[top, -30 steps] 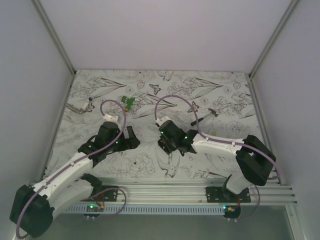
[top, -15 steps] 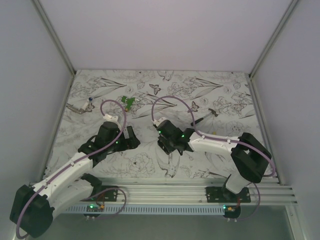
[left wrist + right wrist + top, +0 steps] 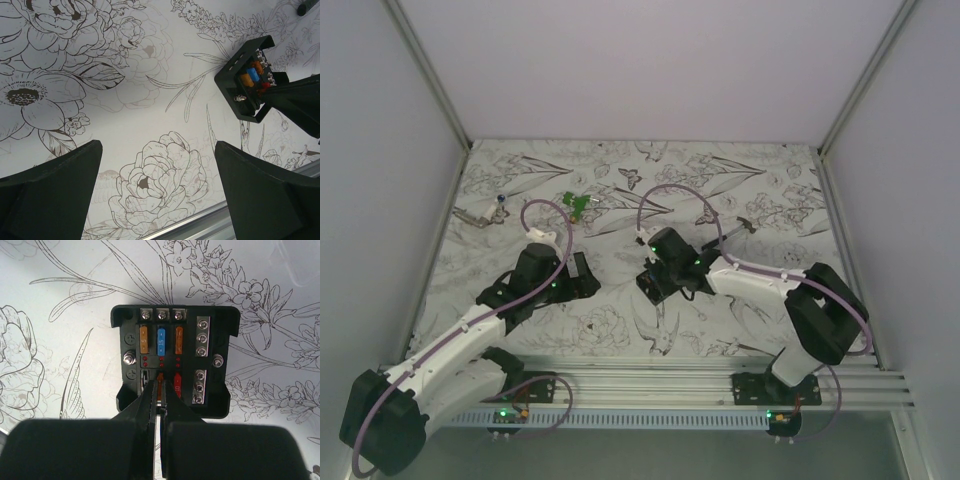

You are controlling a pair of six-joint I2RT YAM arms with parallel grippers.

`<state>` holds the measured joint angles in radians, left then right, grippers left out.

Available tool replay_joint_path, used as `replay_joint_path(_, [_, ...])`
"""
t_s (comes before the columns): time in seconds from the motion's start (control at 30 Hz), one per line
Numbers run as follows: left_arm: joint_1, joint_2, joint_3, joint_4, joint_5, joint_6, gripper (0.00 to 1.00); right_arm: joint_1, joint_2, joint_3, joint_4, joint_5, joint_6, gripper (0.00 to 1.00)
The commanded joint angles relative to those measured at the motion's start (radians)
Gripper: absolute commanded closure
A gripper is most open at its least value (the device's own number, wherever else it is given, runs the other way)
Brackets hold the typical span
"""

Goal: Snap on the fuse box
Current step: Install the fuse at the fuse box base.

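A robotics lab cell is indicated: a worktop (image 3: 610,335) covered in a flower-printed sheet is boxed in by plain pale walls (image 3: 650,70) framed with metal posts (image 3: 428,72), and a left arm (image 3: 460,345) and a right arm (image 3: 760,285), white and black, are bolted to a slotted aluminium rail (image 3: 650,385) along the near edge.

walls (image 3: 650,60): plain pale lilac | tabletop (image 3: 620,335): white floral line-print | near edge: aluminium rail (image 3: 650,385)
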<state>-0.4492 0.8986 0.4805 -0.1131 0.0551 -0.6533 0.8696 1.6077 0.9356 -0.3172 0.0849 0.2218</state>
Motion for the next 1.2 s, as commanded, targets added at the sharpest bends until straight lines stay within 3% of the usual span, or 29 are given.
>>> replay_joint_path(0.0, [0.008,0.002,0.013,-0.029,0.009,0.016,0.00,-0.048,0.009,-0.090,0.012,-0.097,-0.007,1.00])
replay_joint_path(0.6, [0.009,0.001,0.013,-0.030,-0.003,0.018,0.00,-0.025,-0.002,-0.118,0.102,-0.115,0.049,1.00])
replay_joint_path(0.83, [0.009,-0.007,0.012,-0.035,-0.015,0.021,0.00,0.039,-0.010,-0.100,0.092,-0.011,0.078,1.00])
replay_joint_path(0.93, [0.009,-0.003,0.013,-0.036,-0.010,0.020,0.00,0.046,-0.032,-0.114,0.081,0.018,0.084,0.91])
replay_joint_path(1.17, [0.008,-0.003,0.014,-0.035,-0.009,0.021,0.00,0.064,-0.082,-0.087,0.080,0.045,0.071,0.84])
